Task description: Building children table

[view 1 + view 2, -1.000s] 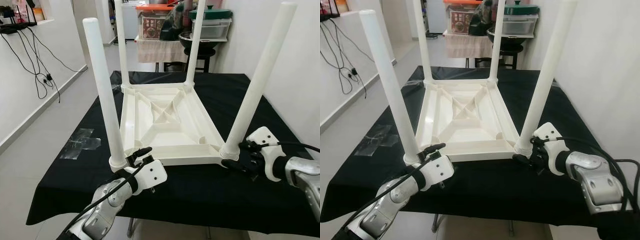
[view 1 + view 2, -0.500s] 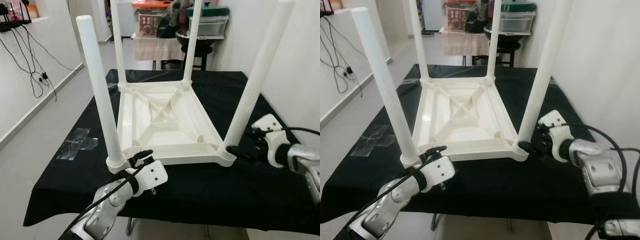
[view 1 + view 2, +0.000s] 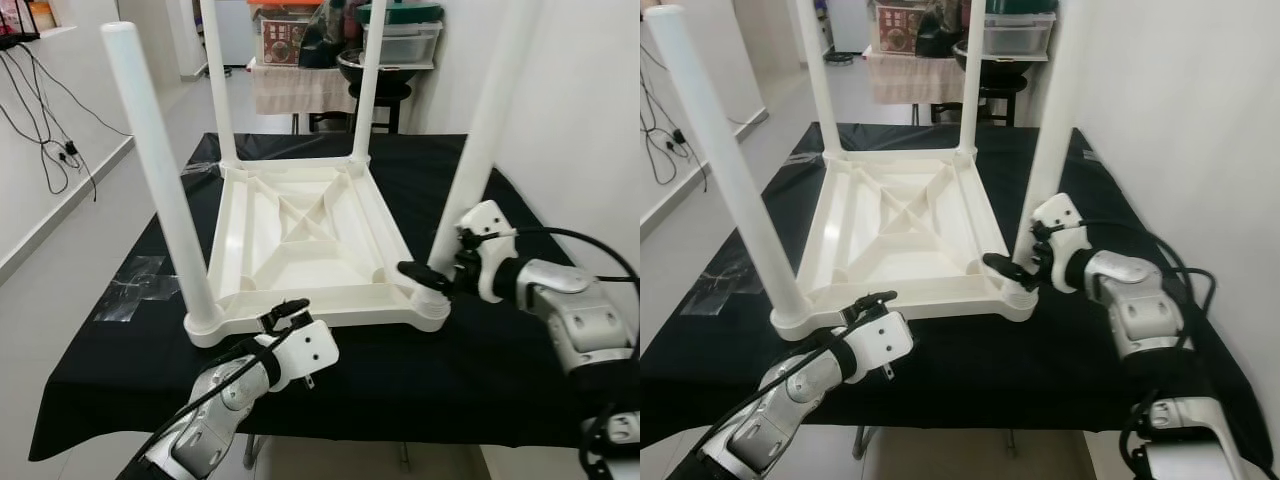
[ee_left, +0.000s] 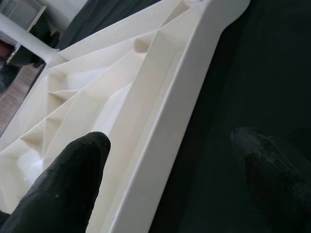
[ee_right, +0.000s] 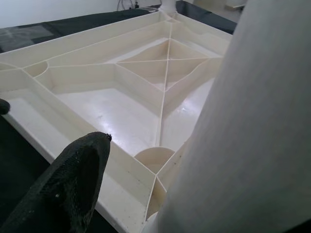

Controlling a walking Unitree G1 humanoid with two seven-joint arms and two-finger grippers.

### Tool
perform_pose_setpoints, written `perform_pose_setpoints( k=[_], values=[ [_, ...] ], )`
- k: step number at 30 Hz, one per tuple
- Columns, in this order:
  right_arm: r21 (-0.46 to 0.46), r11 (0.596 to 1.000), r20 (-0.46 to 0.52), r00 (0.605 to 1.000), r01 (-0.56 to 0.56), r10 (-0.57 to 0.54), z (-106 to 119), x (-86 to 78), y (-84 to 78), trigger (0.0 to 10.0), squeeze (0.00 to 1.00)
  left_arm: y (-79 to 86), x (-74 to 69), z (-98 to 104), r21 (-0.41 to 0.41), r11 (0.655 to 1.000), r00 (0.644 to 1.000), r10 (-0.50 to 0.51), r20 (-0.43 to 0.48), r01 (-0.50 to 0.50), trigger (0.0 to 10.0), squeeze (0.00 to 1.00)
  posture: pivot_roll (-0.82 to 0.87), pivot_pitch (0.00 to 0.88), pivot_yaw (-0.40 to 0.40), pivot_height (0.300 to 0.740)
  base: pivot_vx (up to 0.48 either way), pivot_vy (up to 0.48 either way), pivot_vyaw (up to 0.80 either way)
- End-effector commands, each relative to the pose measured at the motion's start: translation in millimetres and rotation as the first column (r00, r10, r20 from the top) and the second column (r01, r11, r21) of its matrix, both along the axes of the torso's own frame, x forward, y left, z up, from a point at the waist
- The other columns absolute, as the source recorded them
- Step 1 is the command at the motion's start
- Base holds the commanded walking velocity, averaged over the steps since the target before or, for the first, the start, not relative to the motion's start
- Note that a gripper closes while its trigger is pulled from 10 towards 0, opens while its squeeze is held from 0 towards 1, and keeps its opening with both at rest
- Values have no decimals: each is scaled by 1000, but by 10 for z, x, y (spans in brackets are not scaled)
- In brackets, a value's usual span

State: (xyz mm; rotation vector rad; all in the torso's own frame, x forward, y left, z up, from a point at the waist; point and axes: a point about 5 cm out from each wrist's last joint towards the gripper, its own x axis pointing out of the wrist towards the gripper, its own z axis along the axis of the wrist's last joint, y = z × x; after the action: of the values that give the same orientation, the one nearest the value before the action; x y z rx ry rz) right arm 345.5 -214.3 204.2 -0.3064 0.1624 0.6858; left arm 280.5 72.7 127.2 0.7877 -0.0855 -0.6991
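Observation:
A white children's table (image 3: 300,230) lies upside down on a black-covered table (image 3: 400,360), its legs pointing up. My left gripper (image 3: 285,312) is at the near rim, open. In the left wrist view one finger (image 4: 63,189) is over the inner side of the rim (image 4: 160,131) and the other finger (image 4: 272,165) is over the black cloth. My right gripper (image 3: 430,280) is at the foot of the near right leg (image 3: 480,130), open. One black finger (image 5: 68,189) reaches past the leg's inner side with a gap to it; the leg hides the other finger.
The near left leg (image 3: 160,170) stands close to my left arm. A white wall (image 3: 590,120) runs close along the right. Behind the table are a stool with a bowl (image 3: 375,70) and storage boxes (image 3: 400,35). Cables (image 3: 50,120) hang on the left wall.
The camera has shifted. My right gripper moved from the outer side of the near right leg's foot towards it, one finger now past its inner side. The left gripper stays at the near rim.

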Motion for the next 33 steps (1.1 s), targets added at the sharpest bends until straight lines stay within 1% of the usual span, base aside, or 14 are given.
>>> perform_pose_setpoints(
  k=[1, 8, 12, 13, 14, 16, 26, 28, 30, 32, 33],
  values=[
    [11, 998, 21, 998, -62, 62, 38, 3, 120, 10000, 0, 16, -3, -56, 13, 1000, 999, -1, -39, 1, 10000, 0, -32, 17, -32, 740, 0, 0, 0],
    [13, 996, 21, 996, -83, 83, -20, -3, 162, 10000, 0, 33, 5, -60, 15, 1000, 999, 2, -40, -2, 10000, 0, -33, 12, -25, 740, 0, 0, 0],
    [19, 994, 7, 994, -106, 106, -80, -23, 241, 10000, 0, 40, 16, -60, 18, 1000, 999, 3, -40, -2, 10000, 0, -26, 8, -28, 740, 0, 0, 0],
    [18, 993, 1, 993, -119, 119, -105, -27, 286, 10000, 0, 41, 21, -64, 18, 1000, 999, 4, -40, -3, 10000, 0, -15, 4, -31, 740, 0, 0, 0],
    [18, 993, 1, 993, -119, 119, -105, -27, 286, 10000, 0, 41, 21, -64, 18, 1000, 999, 4, -40, -3, 10000, 0, -15, 4, -31, 740, 0, 0, 0],
    [15, 990, -6, 990, -139, 139, -145, -29, 376, 10000, 0, 45, 25, -75, 18, 1000, 999, 5, -42, -5, 10000, 0, -10, 3, -25, 740, 0, 0, 0],
    [22, 990, -1, 990, -139, 139, -139, -22, 405, 10000, 0, 63, 32, -98, 18, 1000, 999, 7, -46, -6, 10000, 0, -21, 0, -7, 740, 0, 0, 0],
    [38, 983, -12, 983, -181, 182, -135, -72, 442, 10000, 0, 72, 35, -101, 19, 1000, 999, 7, -47, -6, 10000, 0, -26, 0, -3, 740, 0, 0, 0],
    [31, 965, -14, 966, -259, 260, -136, -160, 507, 10000, 0, 80, 42, -103, 19, 1000, 999, 8, -48, -7, 10000, 0, -29, 0, -2, 740, 0, 0, 0],
    [27, 961, -14, 961, -277, 277, -137, -180, 523, 10000, 0, 81, 44, -104, 19, 1000, 999, 9, -48, -8, 10000, 0, -29, 0, -2, 740, 0, 0, 0],
    [30, 952, -18, 952, -305, 306, -144, -220, 583, 10000, 0, 86, 46, -106, 19, 1000, 999, 9, -48, -8, 10000, 0, -28, 0, 0, 740, 0, 0, 0]
  ],
)
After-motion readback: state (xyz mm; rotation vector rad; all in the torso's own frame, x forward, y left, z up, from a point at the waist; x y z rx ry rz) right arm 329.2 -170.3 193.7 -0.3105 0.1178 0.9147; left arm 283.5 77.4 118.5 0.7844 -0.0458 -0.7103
